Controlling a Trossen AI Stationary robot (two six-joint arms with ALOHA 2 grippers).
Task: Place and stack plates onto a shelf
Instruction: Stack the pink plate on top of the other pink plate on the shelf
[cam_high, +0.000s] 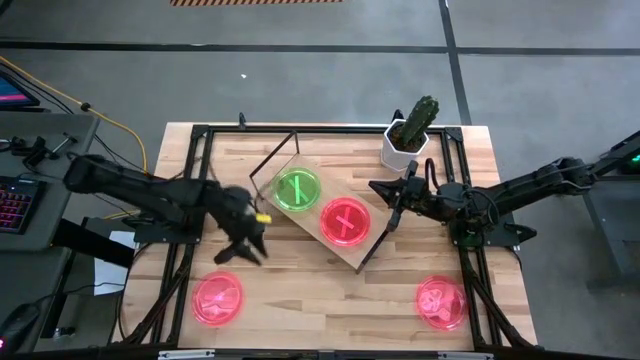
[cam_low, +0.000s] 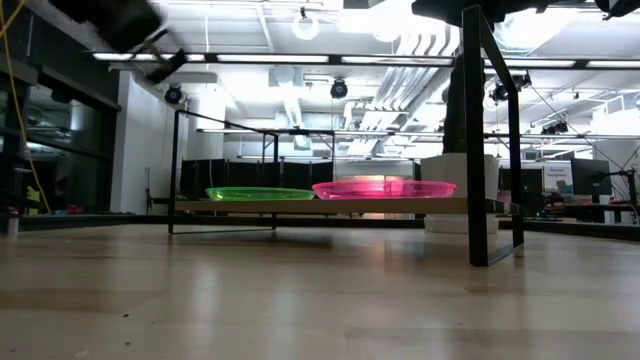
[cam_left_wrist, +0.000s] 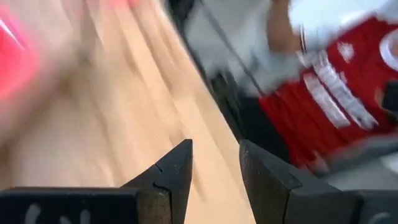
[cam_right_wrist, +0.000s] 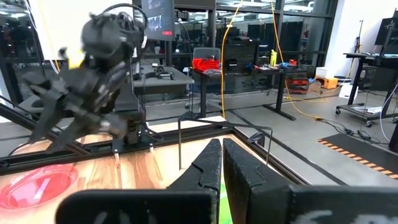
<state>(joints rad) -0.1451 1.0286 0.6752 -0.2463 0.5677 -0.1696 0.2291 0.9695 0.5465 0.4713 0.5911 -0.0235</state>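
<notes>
The shelf (cam_high: 325, 235), a light board on a dark wire frame, stands skewed at the table's middle. A green plate (cam_high: 298, 190) and a pink plate (cam_high: 345, 221) lie flat on it side by side, and the low view shows both, green plate (cam_low: 260, 193) and pink plate (cam_low: 385, 187). Another pink plate (cam_high: 218, 298) lies on the table near left, and one more pink plate (cam_high: 441, 303) near right. My left gripper (cam_high: 243, 250) hovers open and empty over the table, left of the shelf. My right gripper (cam_high: 385, 192) is shut, above the shelf's right edge.
A potted cactus (cam_high: 410, 140) stands at the far right, just behind the shelf. Dark frame rails (cam_high: 190, 200) run along the table's left and right sides. Bare wood (cam_high: 330, 300) lies between the two near plates. A blurred red and white shape (cam_left_wrist: 336, 93) shows beyond the table edge.
</notes>
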